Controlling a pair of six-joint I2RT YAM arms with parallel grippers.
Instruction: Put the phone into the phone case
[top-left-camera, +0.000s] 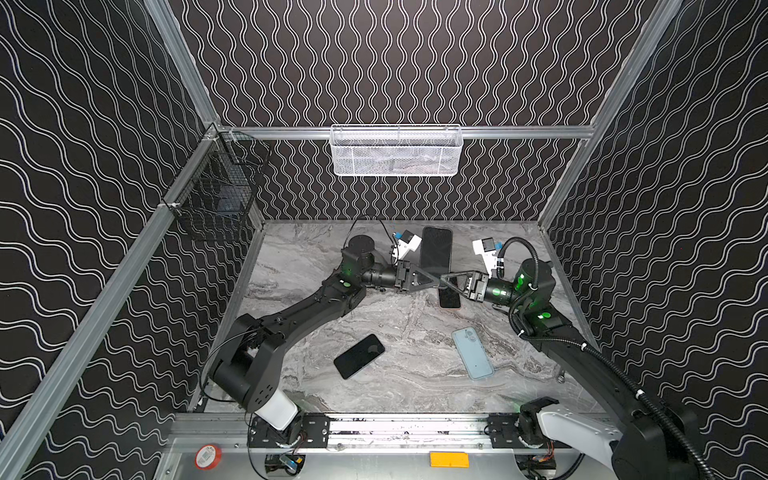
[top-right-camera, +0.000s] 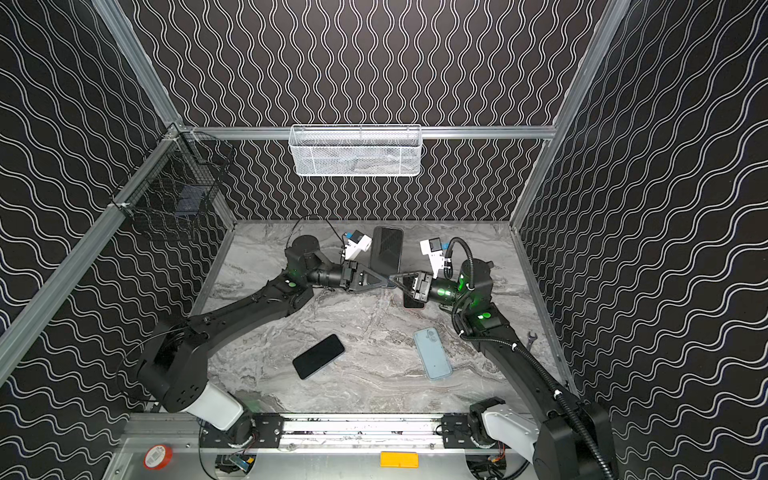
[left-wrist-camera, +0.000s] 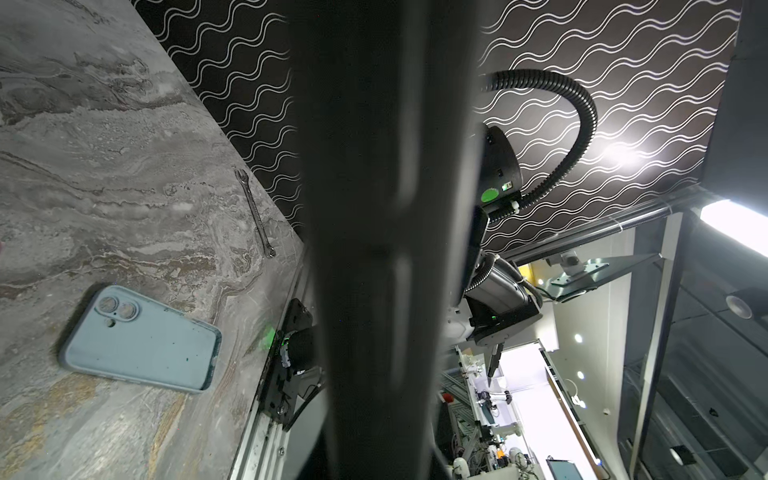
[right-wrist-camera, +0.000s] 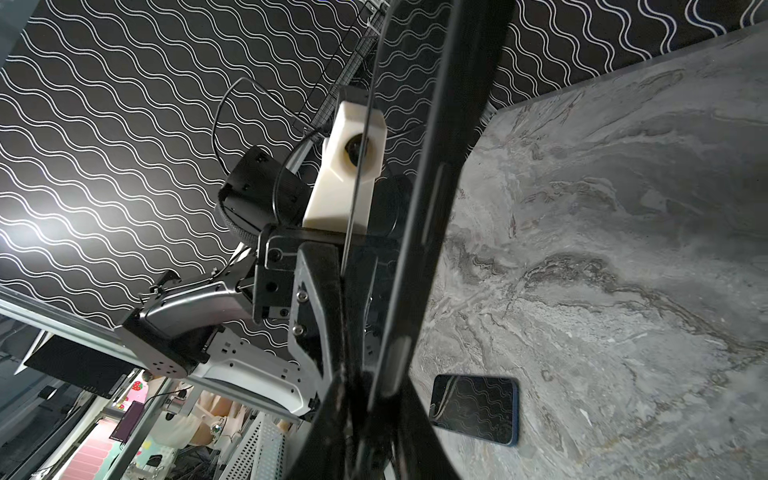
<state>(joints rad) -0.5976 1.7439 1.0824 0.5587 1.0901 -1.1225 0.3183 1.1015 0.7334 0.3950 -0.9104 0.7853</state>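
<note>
Between the tips of the left claw (top-left-camera: 435, 285) and the right claw (top-left-camera: 445, 283), which point at each other above the counter (top-left-camera: 316, 266), a dark slab (top-left-camera: 436, 253) is held flat and raised in both top views. Both wrist views show mainly its edge, with long side buttons, so I cannot tell whether it is the phone, the case, or one seated in the other.

Both claws meet at the same short end of it. From there its long axis runs away from the tips toward the back wall, on the wrist-camera side of each claw and square to the line the two claws make, so the far end hangs unsupported.

In the right wrist view the left claw's two fingers stand almost together, pinching that end. The right claw's gap is hidden behind the crossing fingers, so I cannot tell its state.

Directly under the right claw a red-rimmed phone (top-left-camera: 451, 301) lies on the counter. Its long axis is nearly parallel to the slab's but reaches the other way, toward the arm bases. If that is the mating piece, the right arm is the nearer one.

Farther toward the bases lie a black phone (top-left-camera: 359, 356) on the left claw's side and a pale blue phone-shaped piece (top-left-camera: 472, 353), lenses up, on the right claw's side.
</note>
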